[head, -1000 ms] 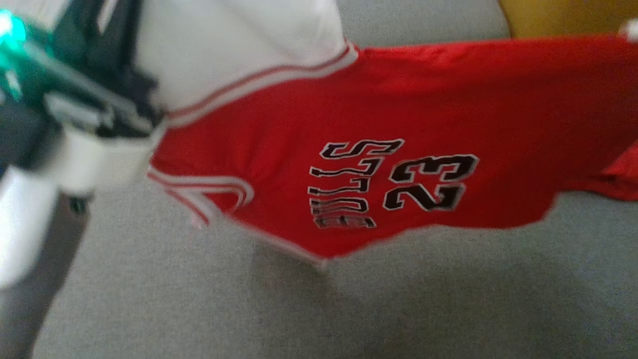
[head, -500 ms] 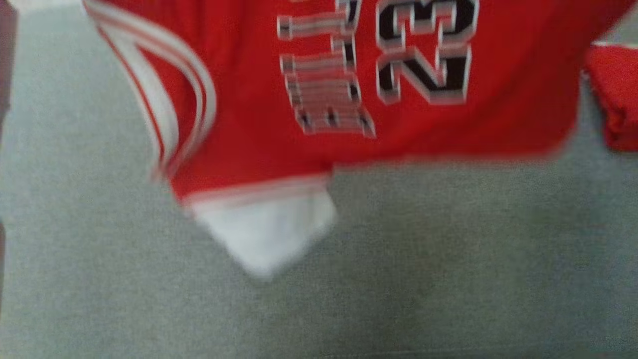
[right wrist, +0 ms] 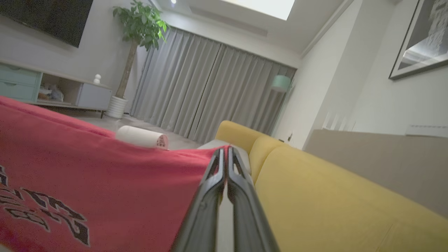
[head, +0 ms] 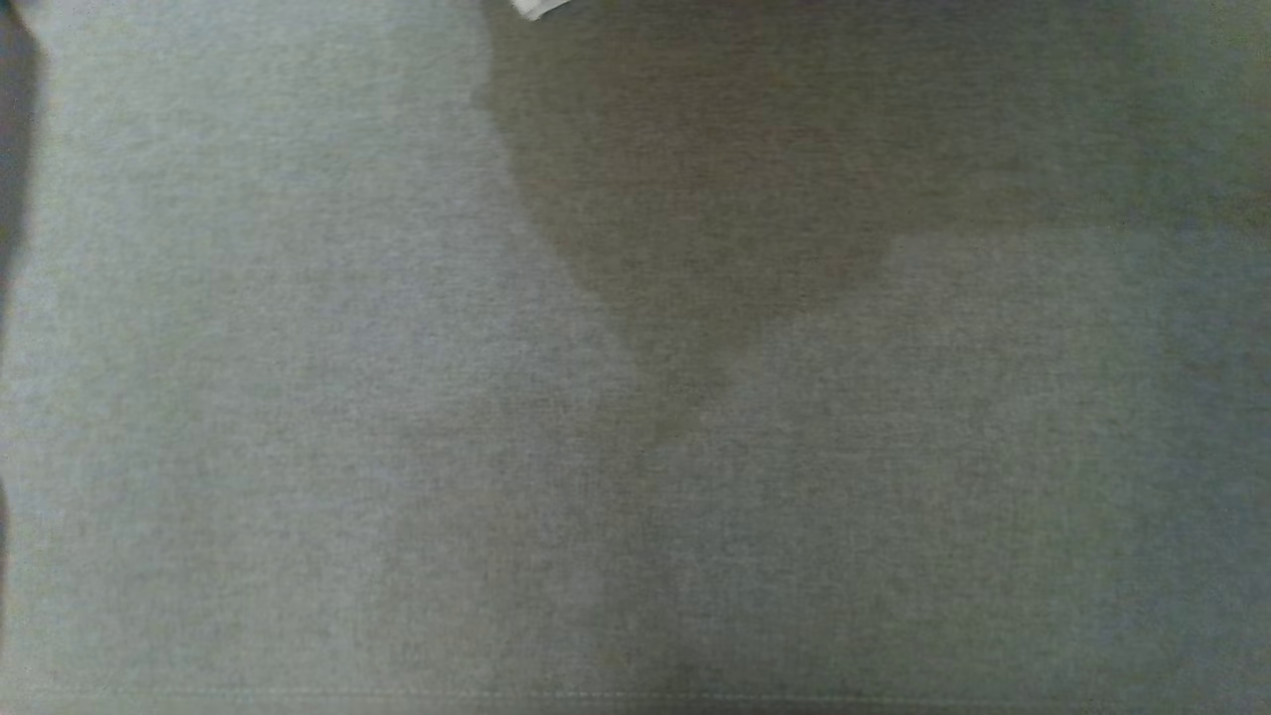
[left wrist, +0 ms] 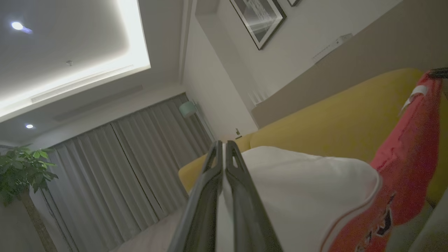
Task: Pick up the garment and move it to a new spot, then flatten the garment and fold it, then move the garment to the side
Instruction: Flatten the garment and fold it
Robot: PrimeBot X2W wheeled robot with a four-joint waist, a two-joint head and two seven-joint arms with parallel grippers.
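Nearby, yellow sofa (right wrist: 332,210) behind red garment (right wrist: 105,175)

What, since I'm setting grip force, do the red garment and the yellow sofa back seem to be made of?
Red garment: thin, smooth cloth, probably a synthetic jersey knit; it drapes limp, with flat black printed lettering. Yellow sofa back: matte upholstery fabric over padding, judging by its soft rounded edge and seam; weave too fine to tell.
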